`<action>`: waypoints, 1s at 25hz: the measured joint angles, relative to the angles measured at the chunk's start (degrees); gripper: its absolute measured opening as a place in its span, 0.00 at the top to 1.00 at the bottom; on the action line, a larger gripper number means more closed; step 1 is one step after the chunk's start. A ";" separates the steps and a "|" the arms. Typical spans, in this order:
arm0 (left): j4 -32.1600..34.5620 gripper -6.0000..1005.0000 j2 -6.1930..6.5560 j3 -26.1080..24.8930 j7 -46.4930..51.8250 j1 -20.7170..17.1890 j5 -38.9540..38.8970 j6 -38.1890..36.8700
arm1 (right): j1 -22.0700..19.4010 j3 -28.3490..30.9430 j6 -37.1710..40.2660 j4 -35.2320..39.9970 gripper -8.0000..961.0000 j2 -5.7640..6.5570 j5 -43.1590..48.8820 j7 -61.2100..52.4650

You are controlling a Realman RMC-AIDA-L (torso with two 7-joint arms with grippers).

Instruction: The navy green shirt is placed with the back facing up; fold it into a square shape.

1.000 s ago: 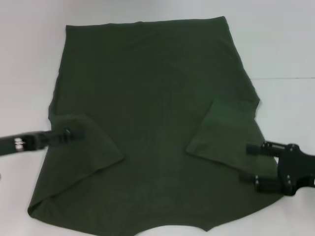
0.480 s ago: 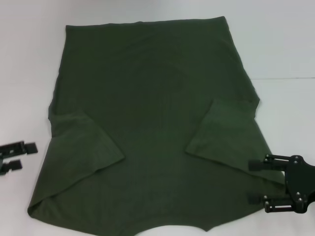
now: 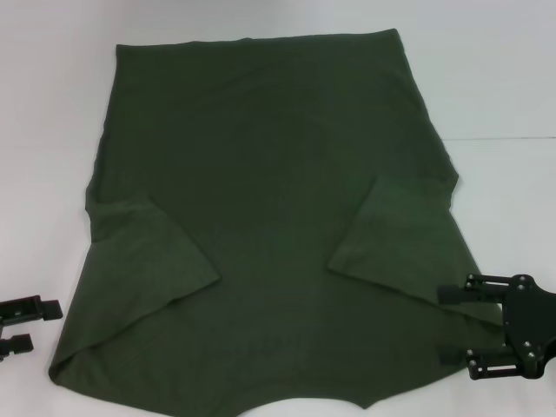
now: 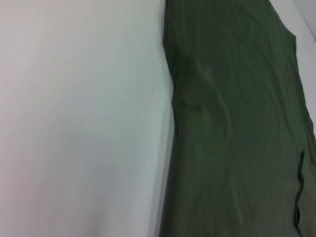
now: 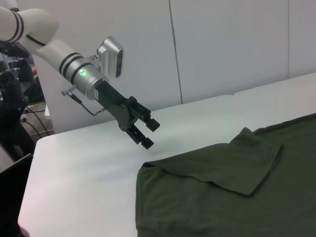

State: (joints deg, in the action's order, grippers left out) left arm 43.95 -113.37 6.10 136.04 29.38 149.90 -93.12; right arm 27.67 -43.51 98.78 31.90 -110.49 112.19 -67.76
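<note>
Dark olive green shirt flat on white counter, both sleeves folded inward. Left gripper and right gripper flank it, jaws apart, empty.

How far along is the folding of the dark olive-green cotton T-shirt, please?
Barely begun: the dark olive-green cotton T-shirt lies spread flat on the white table, with only both sleeves folded inward onto the body.

The left gripper is being held low at the near left edge, fingers parted; the right gripper is being held at the near right, fingers spread wide.
</note>
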 joint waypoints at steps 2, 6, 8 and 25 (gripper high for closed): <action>-0.42 0.12 -0.05 0.24 0.15 -0.06 0.08 0.27 | 0.01 -0.02 0.05 0.00 0.12 0.00 0.02 0.13; -1.84 0.12 -0.13 0.97 0.11 0.04 0.61 1.89 | 0.06 -0.09 0.07 -0.06 0.12 -0.01 0.04 0.21; -2.96 0.12 -0.14 1.20 -0.11 0.25 1.18 2.99 | 0.08 -0.09 0.24 -0.08 0.12 -0.02 0.04 0.23; -7.19 0.12 -0.17 4.44 -0.42 1.16 1.71 6.34 | 0.23 -0.09 0.62 -0.17 0.12 -0.05 0.04 0.09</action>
State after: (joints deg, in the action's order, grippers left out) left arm 36.76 -113.54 10.55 135.62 30.54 151.61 -86.78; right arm 27.90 -43.60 99.40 31.73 -110.54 112.24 -67.68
